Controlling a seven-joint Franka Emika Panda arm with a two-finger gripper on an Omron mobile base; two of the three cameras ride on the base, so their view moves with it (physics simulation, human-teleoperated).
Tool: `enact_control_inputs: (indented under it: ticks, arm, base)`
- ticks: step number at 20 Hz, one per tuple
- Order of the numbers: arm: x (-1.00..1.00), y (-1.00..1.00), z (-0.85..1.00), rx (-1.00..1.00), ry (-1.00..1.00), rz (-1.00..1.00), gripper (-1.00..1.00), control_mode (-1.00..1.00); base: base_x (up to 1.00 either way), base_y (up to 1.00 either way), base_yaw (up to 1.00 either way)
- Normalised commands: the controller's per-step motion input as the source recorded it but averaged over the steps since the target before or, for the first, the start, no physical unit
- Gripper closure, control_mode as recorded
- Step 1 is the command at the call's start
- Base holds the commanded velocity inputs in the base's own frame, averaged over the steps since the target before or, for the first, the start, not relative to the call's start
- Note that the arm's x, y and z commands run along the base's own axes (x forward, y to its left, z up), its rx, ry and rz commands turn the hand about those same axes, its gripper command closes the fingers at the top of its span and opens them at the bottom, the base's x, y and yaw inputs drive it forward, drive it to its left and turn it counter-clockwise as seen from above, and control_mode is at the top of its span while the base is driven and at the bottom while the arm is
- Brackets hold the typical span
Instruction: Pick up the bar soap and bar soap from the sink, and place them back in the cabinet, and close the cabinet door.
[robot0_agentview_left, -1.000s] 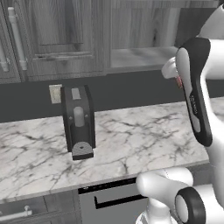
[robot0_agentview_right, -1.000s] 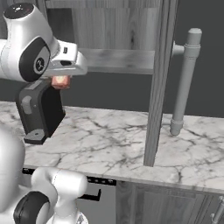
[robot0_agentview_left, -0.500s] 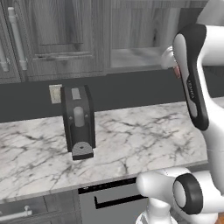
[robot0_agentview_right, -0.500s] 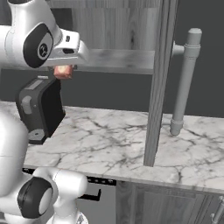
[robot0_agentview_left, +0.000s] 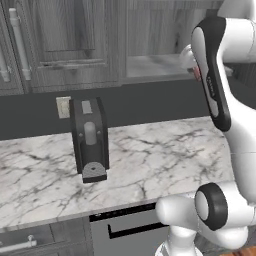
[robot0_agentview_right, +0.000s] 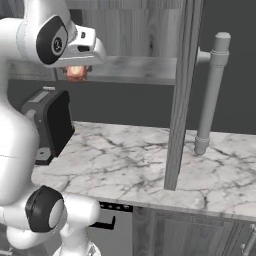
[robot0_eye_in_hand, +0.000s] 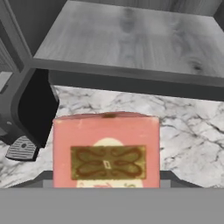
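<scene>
My gripper (robot0_agentview_right: 76, 75) is shut on a reddish-orange bar soap (robot0_agentview_right: 76, 73) and holds it just in front of the cabinet's grey shelf (robot0_agentview_right: 135, 67), at about the height of the shelf's front edge. In the hand view the bar soap (robot0_eye_in_hand: 105, 151) is close up, with the shelf (robot0_eye_in_hand: 131, 39) above and beyond it. From the left base view a sliver of the soap (robot0_agentview_left: 196, 74) shows beside the hand. The cabinet door (robot0_agentview_right: 180, 95) stands open, edge-on, with its silver bar handle (robot0_agentview_right: 210, 95) to the right. The sink is out of view.
A black coffee machine (robot0_agentview_left: 90, 140) stands on the marble counter (robot0_agentview_left: 160, 155) below and left of the shelf. Closed grey wall cupboards with a bar handle (robot0_agentview_left: 19, 45) lie to the left. The open door juts out over the counter on the right.
The arm has lifted the bar soap from below the shelf up to the shelf's front edge and a little closer to it. The door and coffee machine have not moved.
</scene>
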Motion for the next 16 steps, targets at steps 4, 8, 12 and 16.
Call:
enact_control_inputs:
  ticks: [4, 8, 12, 16]
  arm:
    - [0.41, 0.00, -0.20, 0.00, -0.03, 0.00, 1.00, -1.00]
    - [0.45, 0.00, -0.20, 0.00, -0.09, 0.00, 1.00, -1.00]
    - [0.49, 0.00, -0.13, 0.00, -0.10, 0.00, 1.00, -1.00]
    - [0.47, 0.00, -0.10, 0.00, -0.05, 0.00, 1.00, -1.00]
  base:
    - [0.00, 0.00, 0.00]
    - [0.00, 0.00, 0.00]
    - [0.00, 0.00, 0.00]
    - [0.00, 0.00, 0.00]
